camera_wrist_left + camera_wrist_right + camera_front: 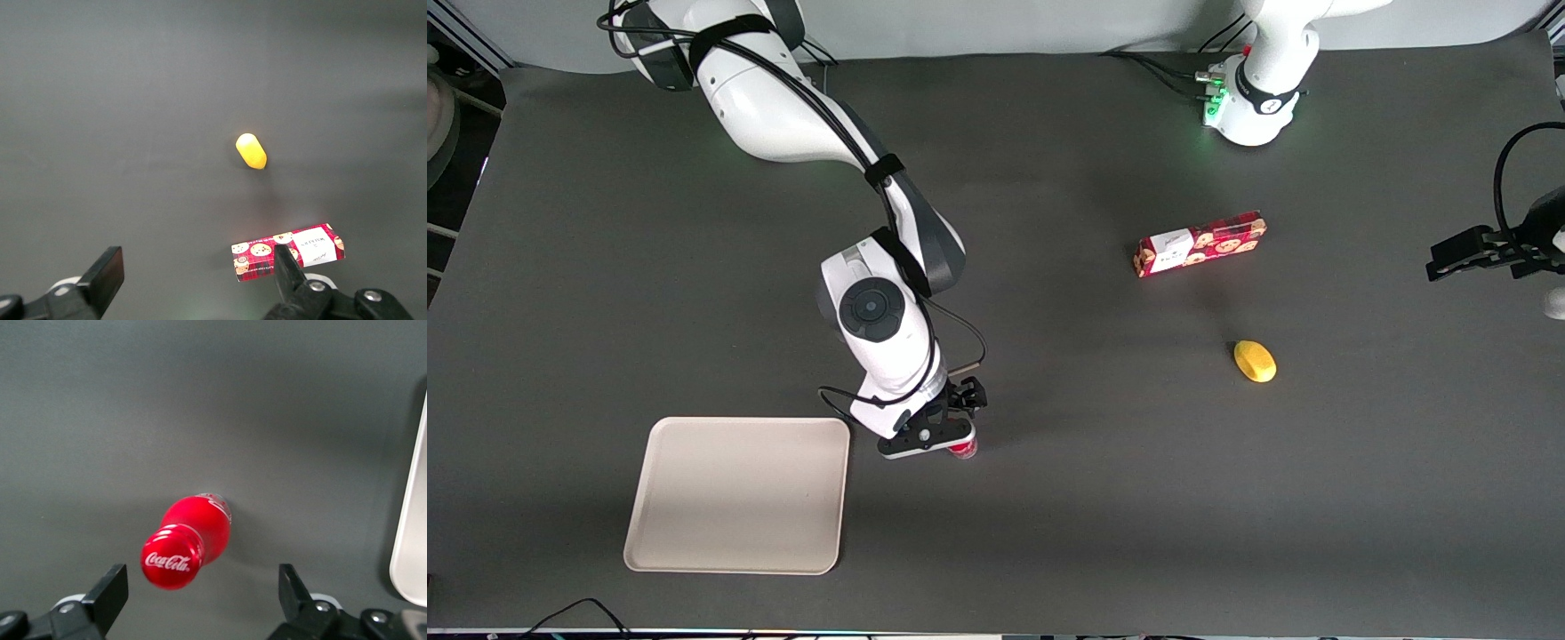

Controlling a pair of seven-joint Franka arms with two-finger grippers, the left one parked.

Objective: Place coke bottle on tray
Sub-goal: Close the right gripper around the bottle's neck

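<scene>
Coke bottle (190,539) stands upright on the mat (1103,498), just beside the tray (738,494) toward the parked arm's end. Gripper (200,597) hangs directly above the bottle, wrist pointing down, fingers (110,590) spread apart, not touching it.

red cookie box (1200,244), yellow lemon (1255,361)

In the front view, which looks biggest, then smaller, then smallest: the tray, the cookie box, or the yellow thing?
1. Tray
2. Cookie box
3. Yellow thing

The gripper hangs open over the coke bottle, beside the tray.
</scene>
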